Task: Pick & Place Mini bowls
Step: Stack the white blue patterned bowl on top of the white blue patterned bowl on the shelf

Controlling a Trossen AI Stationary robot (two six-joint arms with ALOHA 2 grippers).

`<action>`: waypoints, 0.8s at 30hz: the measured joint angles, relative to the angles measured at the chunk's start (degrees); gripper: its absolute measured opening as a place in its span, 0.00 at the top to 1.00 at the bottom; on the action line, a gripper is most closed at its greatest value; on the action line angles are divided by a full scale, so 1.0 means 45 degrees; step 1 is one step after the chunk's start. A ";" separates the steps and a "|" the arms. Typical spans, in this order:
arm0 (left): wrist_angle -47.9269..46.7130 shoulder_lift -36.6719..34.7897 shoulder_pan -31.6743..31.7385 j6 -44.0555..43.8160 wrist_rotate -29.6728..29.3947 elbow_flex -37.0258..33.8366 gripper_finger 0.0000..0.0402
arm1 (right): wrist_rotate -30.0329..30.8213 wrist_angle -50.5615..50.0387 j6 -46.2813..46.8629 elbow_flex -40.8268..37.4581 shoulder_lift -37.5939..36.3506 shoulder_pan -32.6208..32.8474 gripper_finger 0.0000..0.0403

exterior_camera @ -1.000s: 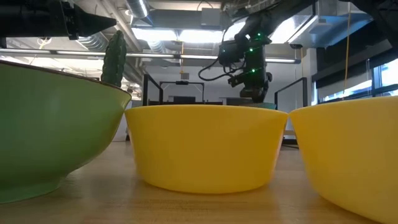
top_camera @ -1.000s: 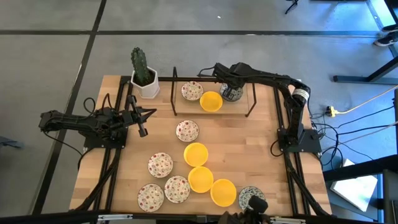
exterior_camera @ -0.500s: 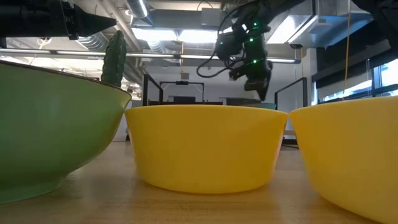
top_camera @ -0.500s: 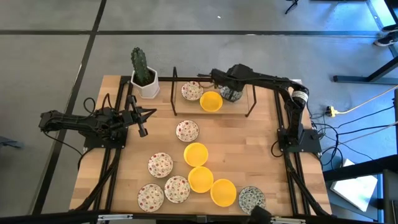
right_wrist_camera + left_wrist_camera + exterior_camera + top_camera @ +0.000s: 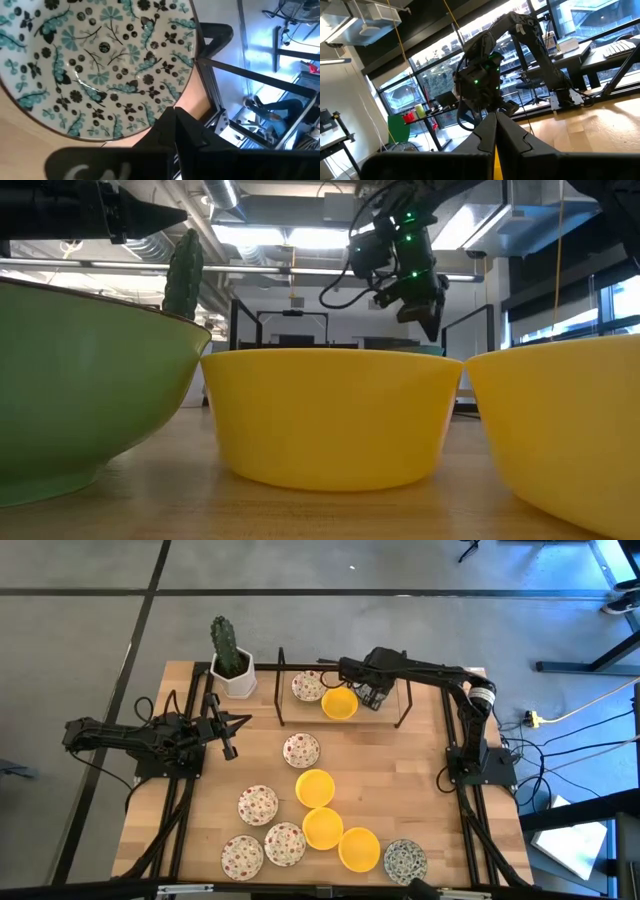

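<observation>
1. Right gripper (image 5: 372, 692): raised above the rack (image 5: 404, 710) at the far edge of the table (image 5: 420, 780); its own wrist view shows the two fingers (image 5: 175, 130) pressed together with nothing between them.
2. Blue-green bowl, far (image 5: 95, 65): lies just under the right gripper, inside the rack; mostly hidden by the arm in the high view.
3. Yellow bowl, far (image 5: 339, 703): in the rack, just beside the right gripper, on the side toward the table's left edge.
4. Red bowl, far (image 5: 308, 686): in the rack, touching or nearly touching the far yellow bowl.
5. Red bowl, centre (image 5: 301, 750): alone near the table's middle.
6. Yellow bowls, three: one (image 5: 315, 787) below centre, two more (image 5: 323, 827) (image 5: 359, 848) running toward the near edge, each touching the next.
7. Red bowls, near-left group: one (image 5: 258, 805), one (image 5: 285, 843), one (image 5: 242, 856) by the near edge.
8. Blue-green bowl, near (image 5: 404, 860): at the near edge, toward the right corner, beside the last yellow bowl.
9. Left gripper (image 5: 222, 723): waiting at the left edge, off the wood, fingers (image 5: 492, 135) drawn tight together and empty.
10. Cactus (image 5: 226, 648) in a white pot (image 5: 238, 680): far-left corner.
</observation>
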 joint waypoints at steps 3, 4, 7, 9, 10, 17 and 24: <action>-0.0005 0.0005 0.0001 0.0121 0.0000 0.0000 0.98 | -0.0017 -0.0024 0.0077 0.0000 0.0000 -0.0005 1.00; 0.0000 0.0000 0.0001 0.0139 0.0000 0.0000 0.98 | 0.0112 -0.0052 0.0243 0.0000 0.0000 -0.0003 1.00; -0.0003 0.0002 -0.0003 0.0125 0.0000 0.0000 0.99 | 0.0407 -0.0423 0.0779 0.0000 0.0000 -0.0005 1.00; -0.0005 0.0005 -0.0001 0.0120 0.0000 0.0000 0.99 | 0.0352 -0.0597 0.1060 -0.0012 0.0000 -0.0005 1.00; -0.0005 0.0002 -0.0001 0.0117 0.0000 0.0000 0.99 | 0.0284 -0.0580 0.1088 -0.0075 -0.0008 -0.0005 1.00; -0.0005 0.0001 -0.0003 0.0004 0.0000 0.0000 0.98 | 0.0193 -0.0617 0.1237 -0.0605 -0.0010 -0.0005 1.00; -0.0005 0.0000 0.0000 -0.0001 0.0000 0.0000 0.99 | 0.0197 -0.0167 0.1080 -0.0724 -0.0010 -0.0005 1.00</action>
